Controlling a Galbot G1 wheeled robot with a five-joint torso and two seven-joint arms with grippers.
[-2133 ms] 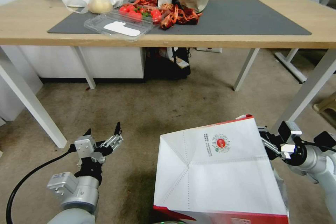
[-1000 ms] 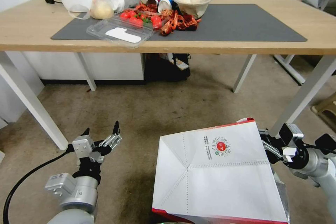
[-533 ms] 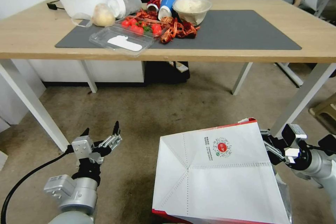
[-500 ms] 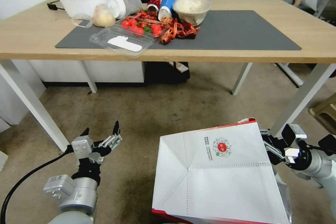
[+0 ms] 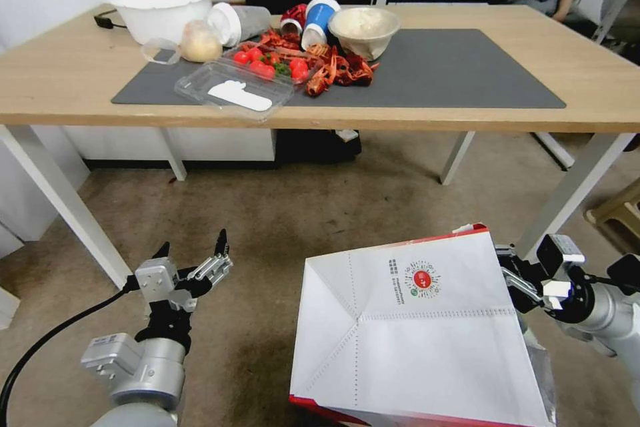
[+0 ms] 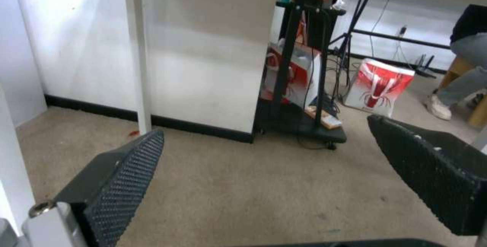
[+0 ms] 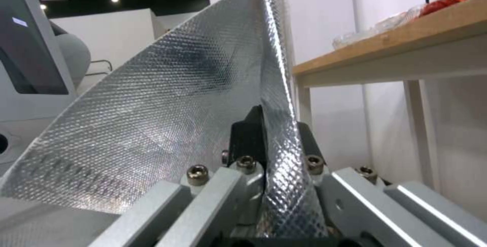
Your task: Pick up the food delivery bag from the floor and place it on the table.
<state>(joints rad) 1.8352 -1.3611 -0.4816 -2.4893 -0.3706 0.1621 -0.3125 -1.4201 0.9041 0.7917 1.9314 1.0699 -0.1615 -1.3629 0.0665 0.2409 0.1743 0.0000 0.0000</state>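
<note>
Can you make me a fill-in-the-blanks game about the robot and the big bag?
1. The right gripper is shut on the edge of the food delivery ____.
2. The left gripper hangs over the floor with its jaws ____.
3. The dark grey mat lies on the ____.
4. The round logo on the bag's white face is ____.

Missing words: bag; open; table; red

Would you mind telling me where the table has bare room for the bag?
The dark grey mat lies bare on the table's right half, from the beige bowl to the mat's right edge. The left half is crowded: white bowl, clear clamshell, crayfish. The right gripper grips the food delivery bag; the left gripper hangs open.
</note>
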